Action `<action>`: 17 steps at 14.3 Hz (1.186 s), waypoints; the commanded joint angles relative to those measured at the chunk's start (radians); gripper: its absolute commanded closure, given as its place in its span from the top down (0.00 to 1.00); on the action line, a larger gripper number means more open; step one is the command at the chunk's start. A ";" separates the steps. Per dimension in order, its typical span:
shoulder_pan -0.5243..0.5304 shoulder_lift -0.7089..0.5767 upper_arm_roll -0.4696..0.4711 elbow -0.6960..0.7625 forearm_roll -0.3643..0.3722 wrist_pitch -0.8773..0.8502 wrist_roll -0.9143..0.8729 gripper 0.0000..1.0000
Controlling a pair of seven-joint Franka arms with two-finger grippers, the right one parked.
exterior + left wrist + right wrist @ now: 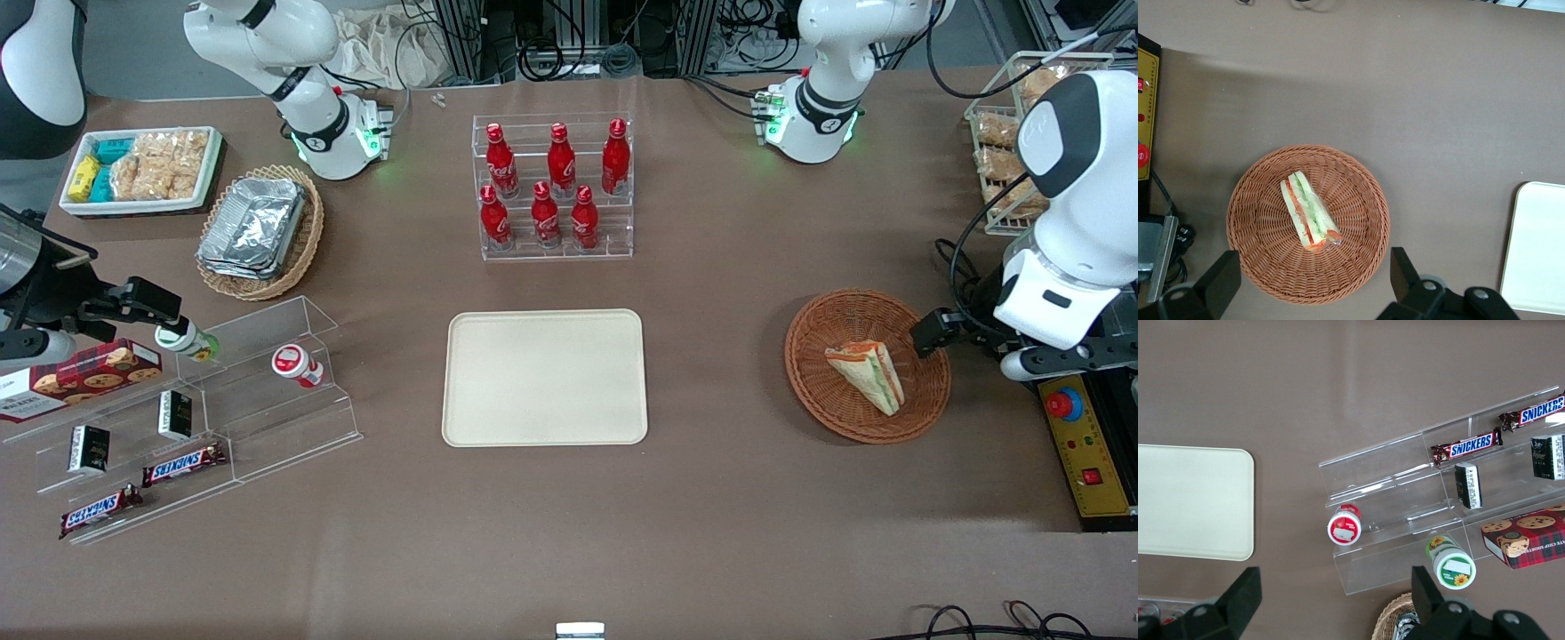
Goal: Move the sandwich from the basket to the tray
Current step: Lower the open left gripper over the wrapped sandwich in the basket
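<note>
The sandwich (867,374) lies on its side in the basket (822,391), near the middle, with its orange and green layers showing. Its wrap is hard to make out. The basket holds nothing else and stands on the table (729,516) toward the working arm's end.

The gripper (1313,283) hangs above the basket's edge, touching nothing, and its fingers (1403,270) stand wide apart. In the wrist view the fingers are cut off by the frame; in the front view they can be seen beside the basket.

The tray (544,377) lies flat in the middle of the table, well apart from the basket, with nothing on it. Farther from the front camera than the tray, a clear rack (556,244) holds six red bottles (545,213).
</note>
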State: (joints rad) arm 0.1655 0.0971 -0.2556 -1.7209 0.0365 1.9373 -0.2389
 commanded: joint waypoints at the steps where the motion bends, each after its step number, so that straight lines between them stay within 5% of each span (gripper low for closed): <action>1: -0.004 0.012 0.001 0.026 0.017 -0.023 -0.006 1.00; 11: 0.005 0.018 0.009 -0.071 0.020 0.003 -0.120 0.99; 17: 0.006 -0.022 0.009 -0.337 0.085 0.242 -0.404 0.99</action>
State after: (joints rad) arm 0.1692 0.1240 -0.2458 -1.9446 0.1012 2.0988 -0.5823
